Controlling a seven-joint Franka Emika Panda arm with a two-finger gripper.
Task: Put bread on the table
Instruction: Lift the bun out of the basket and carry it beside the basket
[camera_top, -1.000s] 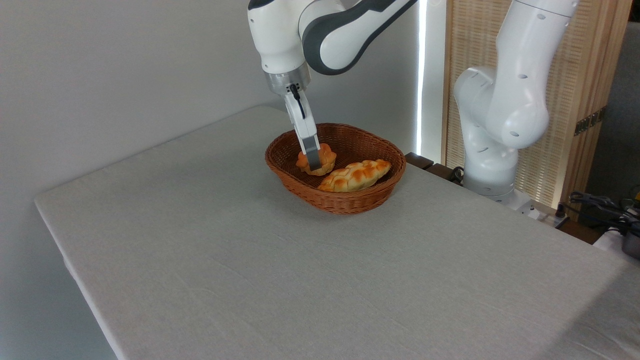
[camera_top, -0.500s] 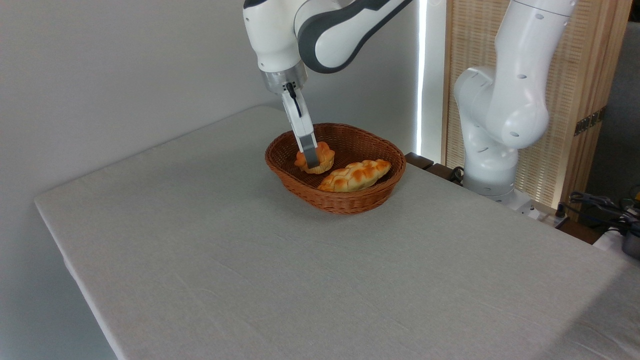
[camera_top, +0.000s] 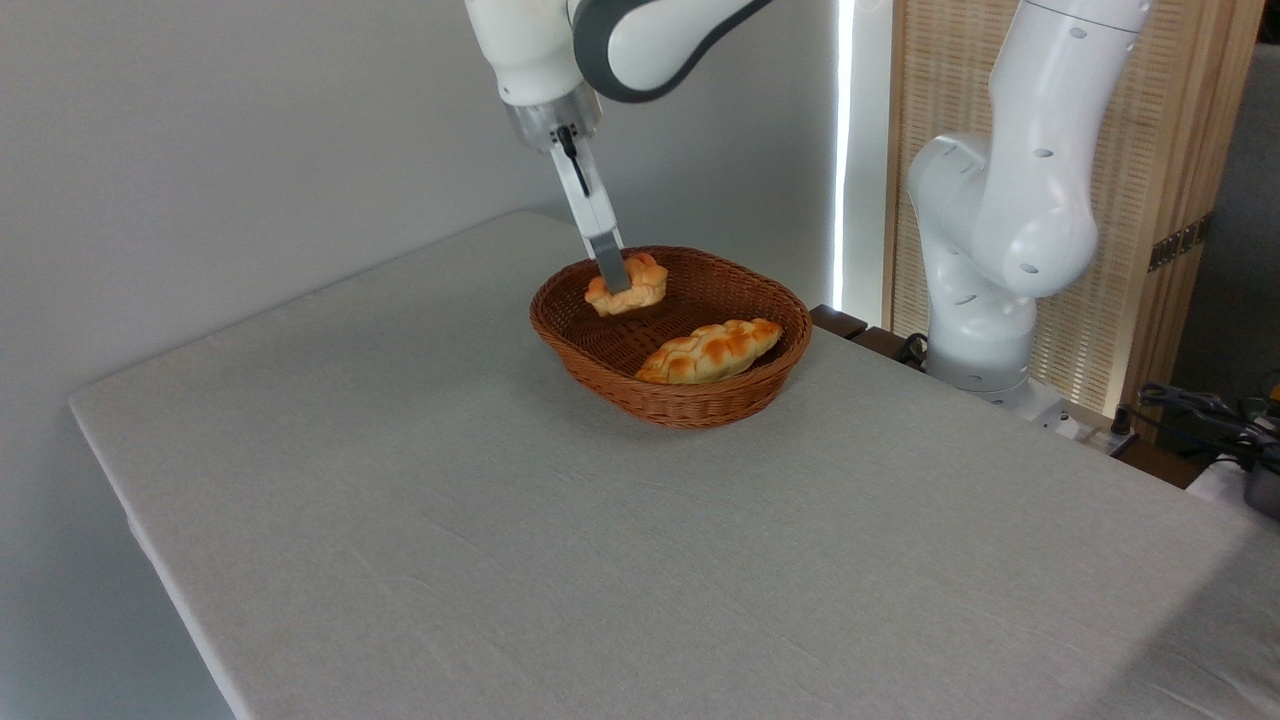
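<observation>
The bread, a small round orange-golden bun with a lobed top, hangs inside the brown wicker basket, lifted off its floor near the far-left rim. My gripper is shut on the bread from above; one grey finger shows in front of it and the other is hidden behind it. The table has a light grey cloth-like surface and spreads wide around the basket.
A longer braided golden loaf lies in the basket to the right of the bread. The arm's white base stands past the table's far right edge, with cables beside it. A wall runs along the far left.
The gripper has risen with the bread in it, up and slightly left, so the bun is off the basket floor. The braided loaf has not moved.
</observation>
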